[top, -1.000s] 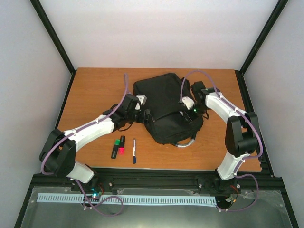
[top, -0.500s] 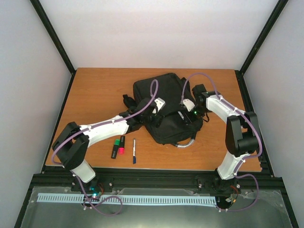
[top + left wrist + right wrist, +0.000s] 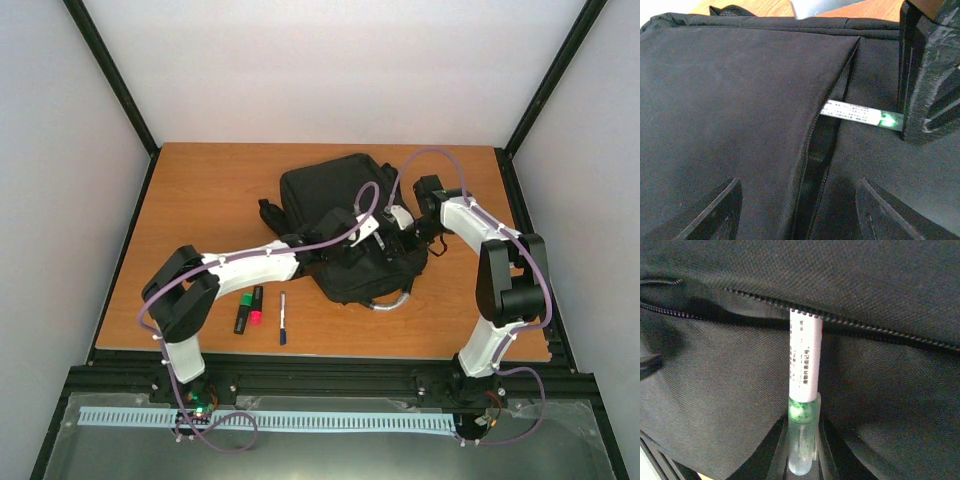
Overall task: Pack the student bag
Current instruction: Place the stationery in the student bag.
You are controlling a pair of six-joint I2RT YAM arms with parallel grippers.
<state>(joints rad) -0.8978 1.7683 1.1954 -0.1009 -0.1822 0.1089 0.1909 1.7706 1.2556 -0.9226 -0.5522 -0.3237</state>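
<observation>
The student bag (image 3: 330, 190) is a large black backpack lying flat mid-table. A zip opening (image 3: 740, 295) in it gapes slightly. My right gripper (image 3: 803, 452) is shut on the clear green-tinted cap end of a white marker (image 3: 804, 360). The marker's tip is tucked into the zip slot. In the left wrist view the same marker (image 3: 860, 114) pokes under the pocket flap, held by the right gripper's fingers (image 3: 927, 75). My left gripper (image 3: 797, 202) hovers open just over the bag's fabric (image 3: 730, 110), straddling the slot. In the top view both grippers (image 3: 372, 238) (image 3: 398, 232) meet over the bag's front.
Two highlighters (image 3: 248, 308) and a thin pen (image 3: 282, 318) lie on the wooden table (image 3: 200, 190) near the front, left of the bag. A clear looped handle (image 3: 392, 302) sticks out from the bag's near edge. Black frame posts stand at the table's corners.
My left arm has swung right from the bag's left side across its front pocket, ending beside the right gripper. The right arm has hardly moved.
</observation>
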